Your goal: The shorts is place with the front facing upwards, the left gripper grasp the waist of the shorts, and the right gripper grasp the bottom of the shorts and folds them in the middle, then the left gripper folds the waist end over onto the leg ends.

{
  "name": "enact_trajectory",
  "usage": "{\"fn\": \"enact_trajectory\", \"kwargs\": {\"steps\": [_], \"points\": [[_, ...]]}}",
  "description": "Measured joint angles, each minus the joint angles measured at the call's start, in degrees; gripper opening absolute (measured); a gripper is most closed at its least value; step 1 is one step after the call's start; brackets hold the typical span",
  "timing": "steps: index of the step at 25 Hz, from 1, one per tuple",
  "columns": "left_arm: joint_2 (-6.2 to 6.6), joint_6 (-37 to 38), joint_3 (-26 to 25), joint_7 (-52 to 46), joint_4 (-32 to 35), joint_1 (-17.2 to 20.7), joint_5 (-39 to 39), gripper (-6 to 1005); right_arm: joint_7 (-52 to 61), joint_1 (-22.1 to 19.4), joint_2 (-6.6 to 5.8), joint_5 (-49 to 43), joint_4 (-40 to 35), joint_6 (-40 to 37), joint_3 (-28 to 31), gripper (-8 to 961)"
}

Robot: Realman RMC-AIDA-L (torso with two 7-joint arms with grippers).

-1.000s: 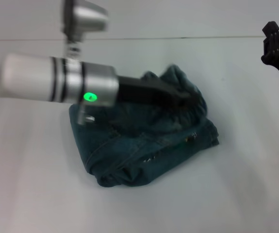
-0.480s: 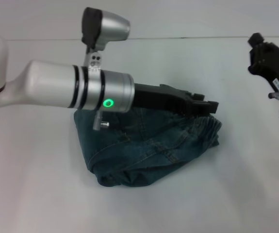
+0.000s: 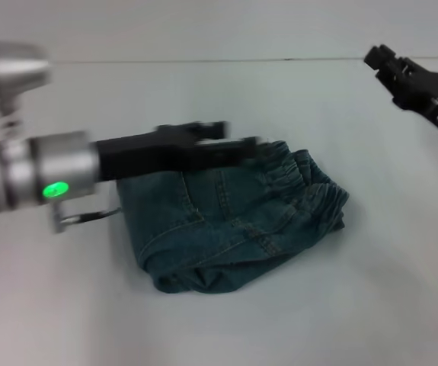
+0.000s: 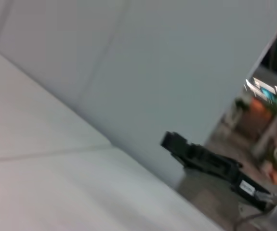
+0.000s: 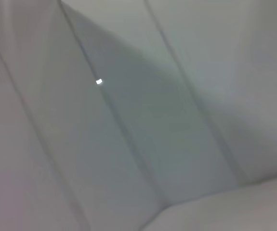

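Left end effector (image 3: 238,142) over far edge of shorts (image 3: 234,221), empty, fingers parted. Right end effector (image 3: 382,57) raised, well apart to shorts' right, grip unclear. Shorts folded, bunched on desk (image 3: 356,305), elastic waistband on right.

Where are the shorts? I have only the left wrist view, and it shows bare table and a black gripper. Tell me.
Observer: In the head view the shorts lie folded in a bundle on the white table, in front of the robot.
Operator: Give me the left gripper's position.
Observer: The left gripper is over the far edge of the bundle, reaching in from the robot's left.
Operator: Now place that black gripper I see.
Observer: That is the right gripper, at the far right of the table, well apart from the shorts.
Operator: Say which way the waist lies.
Observer: The elastic waistband is on top, at the bundle's right end.
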Motion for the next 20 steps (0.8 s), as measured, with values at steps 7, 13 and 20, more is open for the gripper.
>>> {"fn": "enact_trajectory", "kwargs": {"steps": [7, 13, 20], "points": [[1.69, 6.97, -10.95, 5.45, 0.08, 8.77, -0.09, 907, 22.65, 0.06, 0.13, -0.03, -19.64, -11.2, -21.12, 379], [3.74, 13.03, -14.38, 8.33, 0.37, 13.44, 1.05, 907, 30.01, -4.39, -0.57, -0.54, -35.55, -22.44, -35.62, 547], [6.35, 19.22, -14.49, 8.65, 1.42, 14.86, 6.89, 907, 32.91, -5.55, -1.39, -11.37, -40.35, -23.35, -40.42, 679]]}}
